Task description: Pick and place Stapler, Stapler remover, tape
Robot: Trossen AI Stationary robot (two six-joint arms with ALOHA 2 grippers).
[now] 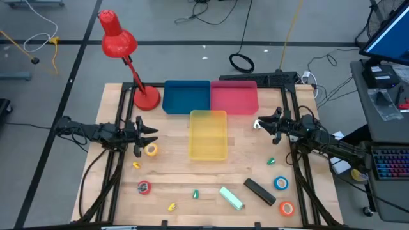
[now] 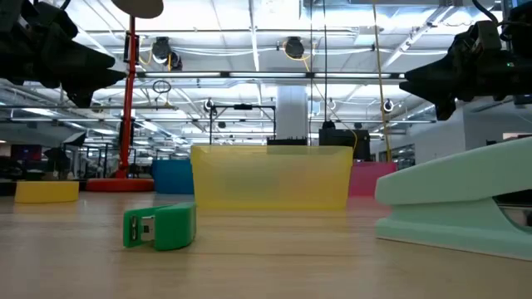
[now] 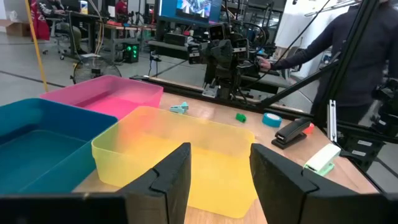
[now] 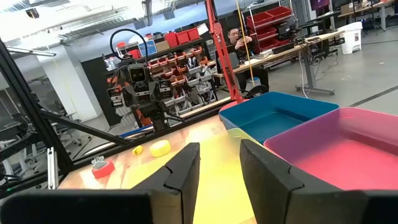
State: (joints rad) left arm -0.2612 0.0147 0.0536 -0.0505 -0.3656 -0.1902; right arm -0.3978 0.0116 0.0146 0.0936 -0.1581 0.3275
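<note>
Both arms hover empty, jaws spread: left gripper (image 1: 155,134) above the yellow tape (image 1: 151,150), beside the yellow bin (image 1: 208,153); right gripper (image 1: 257,124) opposite. Likely next: lower left squarely over the roll. Staplers (image 1: 231,197) lie nearer the worktop's front.

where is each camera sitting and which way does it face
High view: above the table, looking straight down; both arms show, left claw, right claw.
Low view: at table-top height, looking level past the green piece toward the yellow bin; arms hang in from above.
Left wrist view: on the left arm, facing the right arm across the yellow bin; own open fingers show.
Right wrist view: on the right arm, facing the left arm; own fingers show.
All four share the yellow bin.
</note>
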